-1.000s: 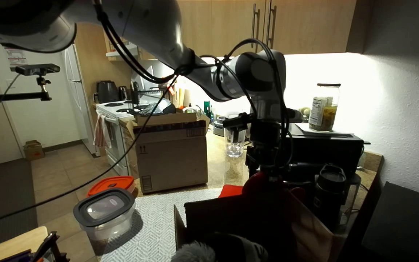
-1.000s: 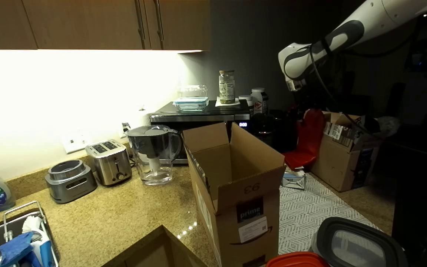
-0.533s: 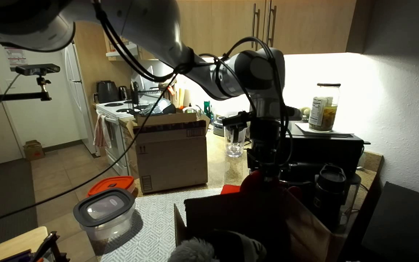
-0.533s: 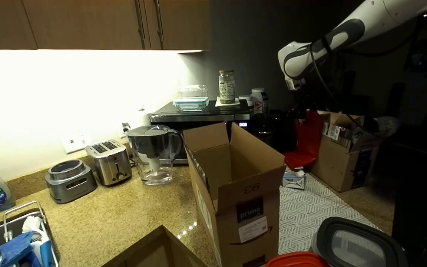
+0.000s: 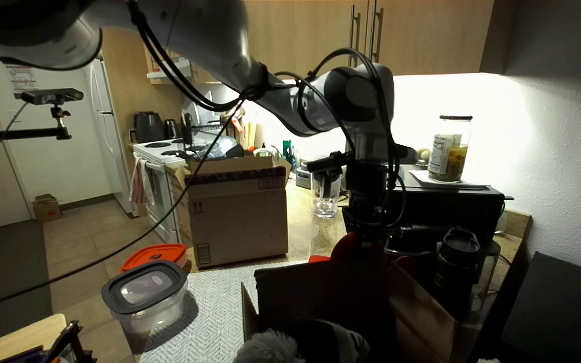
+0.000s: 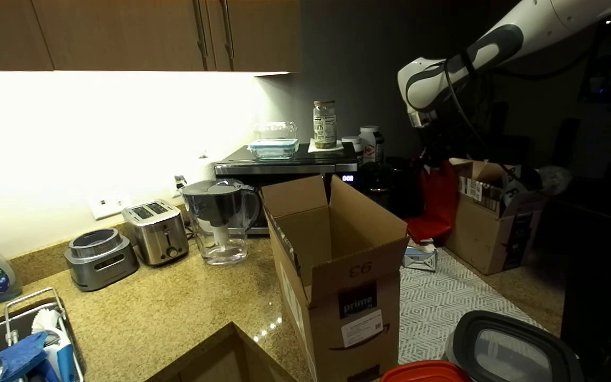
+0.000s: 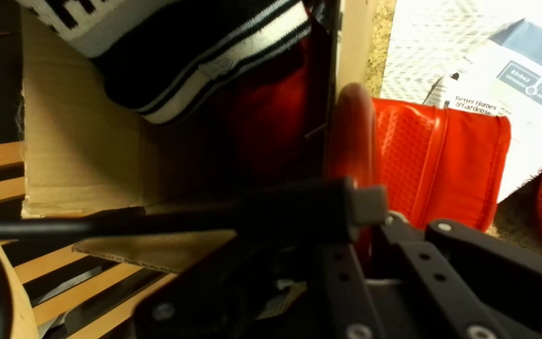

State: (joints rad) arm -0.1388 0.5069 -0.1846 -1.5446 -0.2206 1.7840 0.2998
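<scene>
Arm (image 6: 539,32) reaches out up high, then bends down at wrist, gripper (image 7: 365,245) pointing down
Gripper closed, pinching red mitt (image 6: 438,196) near its top
Mitt stands up just outside wall of brown box (image 6: 478,244), striped knit thing (image 7: 205,52) in box
Counter (image 6: 178,302) tan with specks, white mat (image 6: 427,302) with grey diamonds on it
Room part dark, part bright from light under cupboards (image 5: 421,40), white stove (image 5: 157,157) further back near fridge (image 5: 100,96)

The speckled counter (image 6: 178,307) bears a toaster (image 6: 158,234), a pitcher (image 6: 219,220) and a patterned mat (image 6: 425,305)
</scene>
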